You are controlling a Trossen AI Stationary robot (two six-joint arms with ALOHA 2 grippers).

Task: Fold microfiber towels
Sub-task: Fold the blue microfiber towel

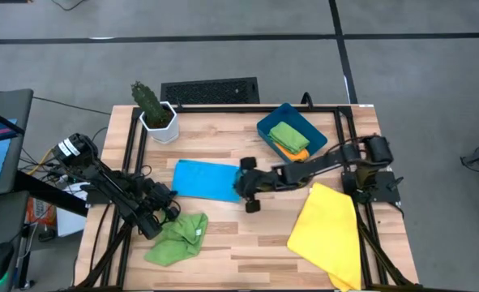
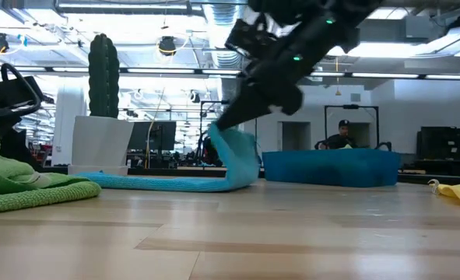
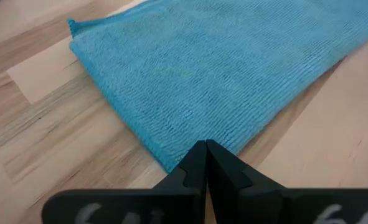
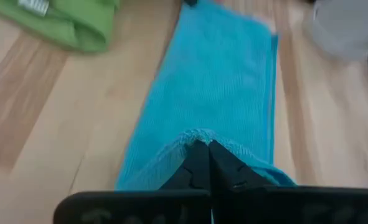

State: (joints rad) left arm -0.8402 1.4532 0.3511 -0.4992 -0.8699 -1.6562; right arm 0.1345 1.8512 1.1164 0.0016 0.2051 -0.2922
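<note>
- Green cloth comes first at the left: 1 green towel (image 1: 177,238) lies crumpled at the table's near-left corner, just beside the left arm, touching neither gripper.
- Next, the left gripper (image 1: 171,195) sits at the blue towel's (image 1: 205,178) left edge with its fingers pressed together. The left wrist view shows the tips right at the towel's hem; whether they pinch any cloth I cannot tell.
- The blue towel lies mid-table, its long axis running left to right between the 2 grippers, flat for most of its length.
- At its right end the right gripper (image 1: 242,183) is clamped on the blue towel's edge and holds that end lifted off the wood, as the low view shows: the cloth rises in a curl under the fingers.
- Judgement: the fold turns on this axis. The free length lies to the left of the right gripper, so carrying the lifted end leftward, toward the left gripper, would lay it over the flat part.
- Farther right and back, the teal bin (image 1: 281,115) holds a second green towel (image 1: 288,135) on an orange towel (image 1: 292,152).
- Rightmost, the yellow towel (image 1: 328,233) lies spread at the near-right corner, well apart from the right gripper.
</note>
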